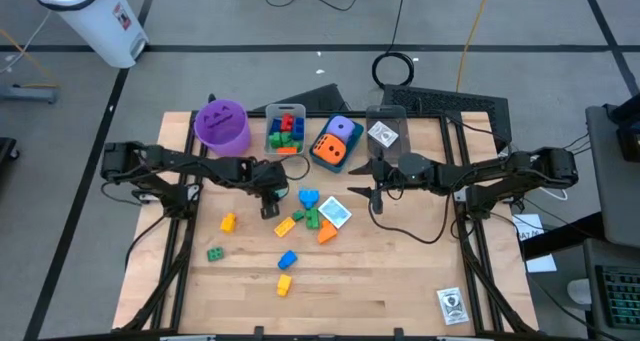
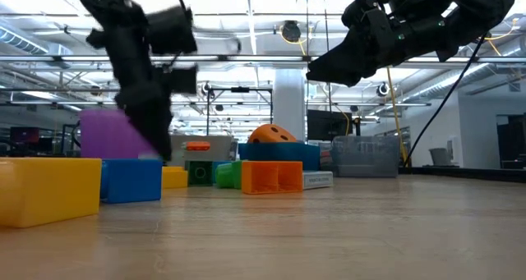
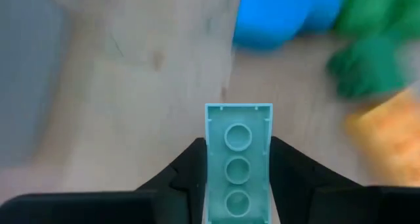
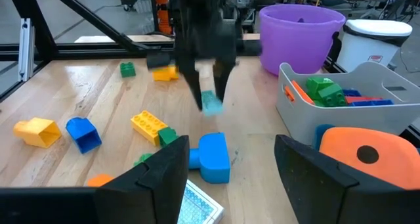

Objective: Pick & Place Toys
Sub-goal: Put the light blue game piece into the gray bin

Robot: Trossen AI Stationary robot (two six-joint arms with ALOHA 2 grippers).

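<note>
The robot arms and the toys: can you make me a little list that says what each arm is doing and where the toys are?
left gripper: shut on a pale teal brick, held above the table
right gripper: open, empty, hovering near the blue bin
loose bricks: scattered mid-table, including a blue brick
grey bin: holds bricks
blue bin: holds an orange die
purple cup: far-left of the bins

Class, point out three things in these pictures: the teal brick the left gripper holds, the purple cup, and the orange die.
teal brick (image 3: 238, 159): left wrist view, its studded face.
purple cup (image 1: 222, 128): high view, its rim.
orange die (image 1: 330, 151): high view, its dotted top face.
left gripper (image 3: 237, 184): left wrist view, between its fingertips.
</note>
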